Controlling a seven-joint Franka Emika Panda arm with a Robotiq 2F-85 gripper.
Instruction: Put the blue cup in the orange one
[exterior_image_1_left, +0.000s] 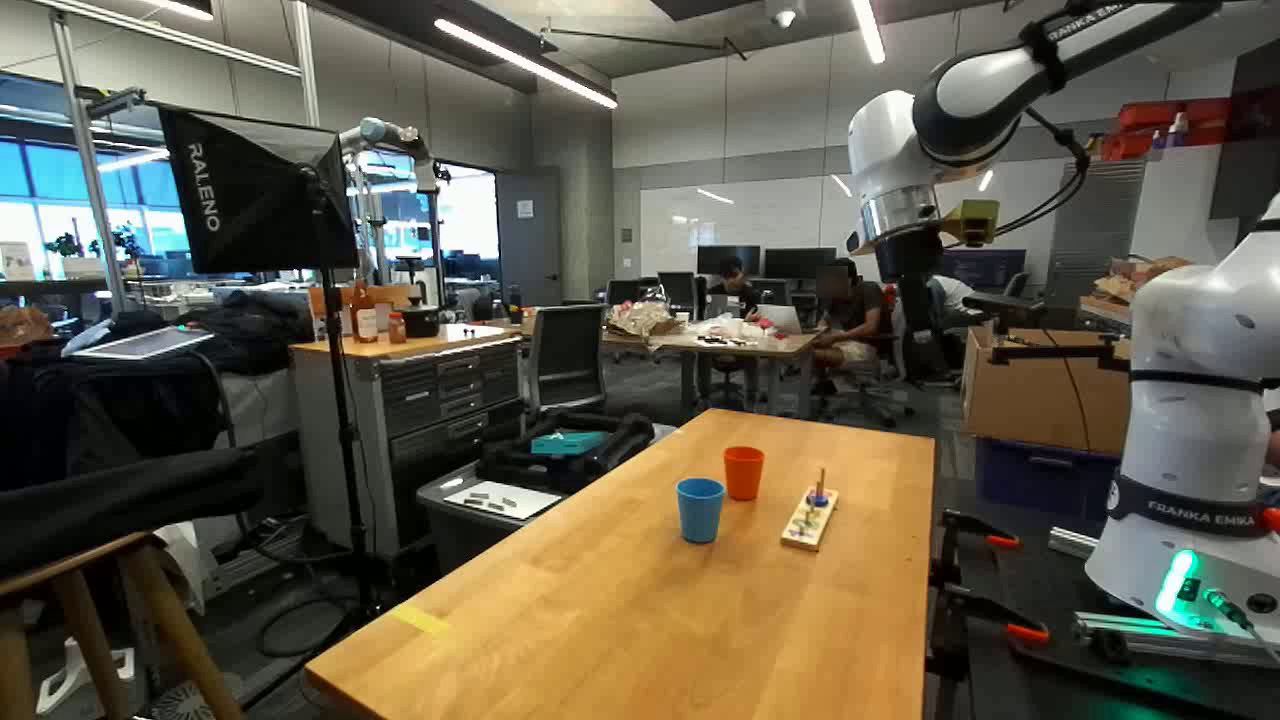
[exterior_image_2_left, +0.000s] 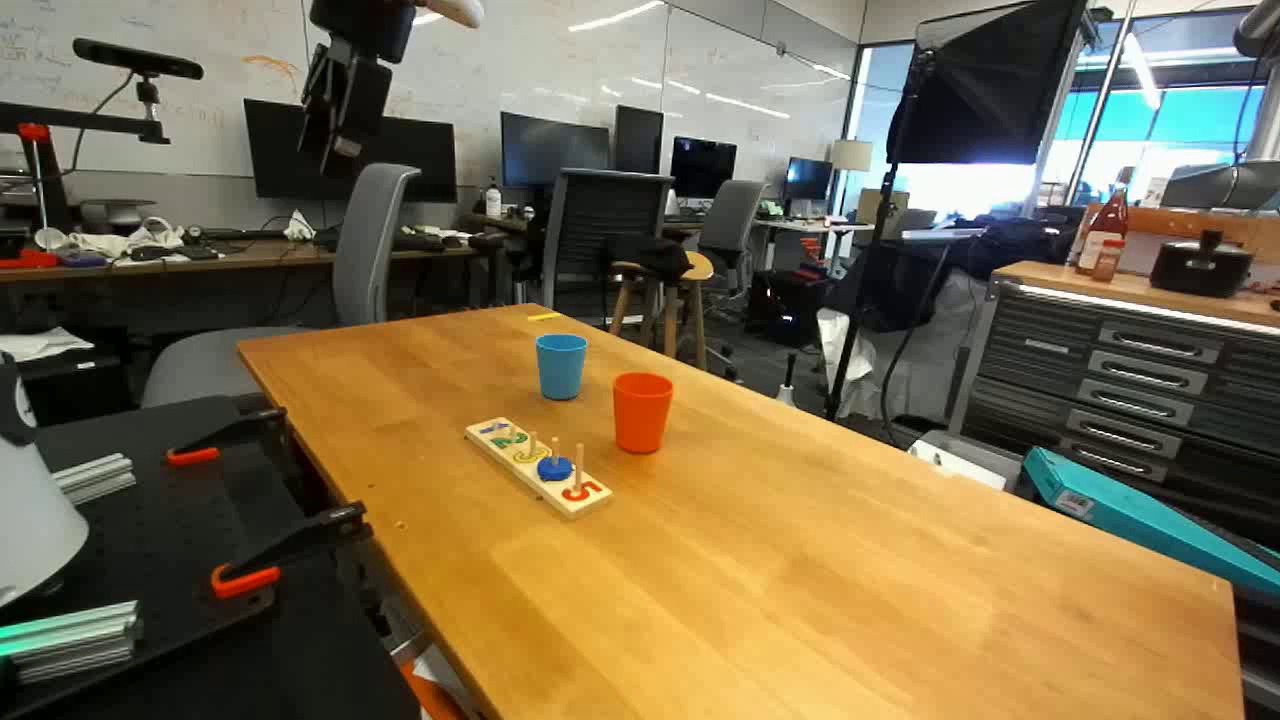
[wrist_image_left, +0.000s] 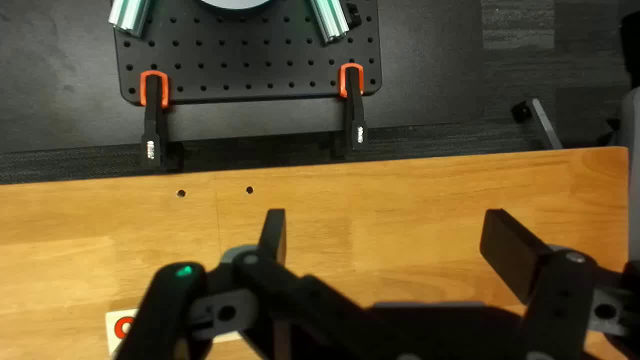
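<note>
so the blue cup (exterior_image_1_left: 700, 512) is standing upright on the desk (exterior_image_1_left: 640, 630), just beside the orange one (exterior_image_1_left: 743, 474), with a bit of desk showing between the two. there's a little wooden peg board (exterior_image_2_left: 525, 467) near them with a blue piece (exterior_image_2_left: 550, 471) on it, closer to the robot's base (exterior_image_1_left: 1130, 570). the gripper (wrist_image_left: 392, 237) hangs way up over the desk, so from where i'm standing the cup sits well below it and farther out from that base. fingers (wrist_image_left: 512, 255) are spread wide, nothing but air between them.
</note>
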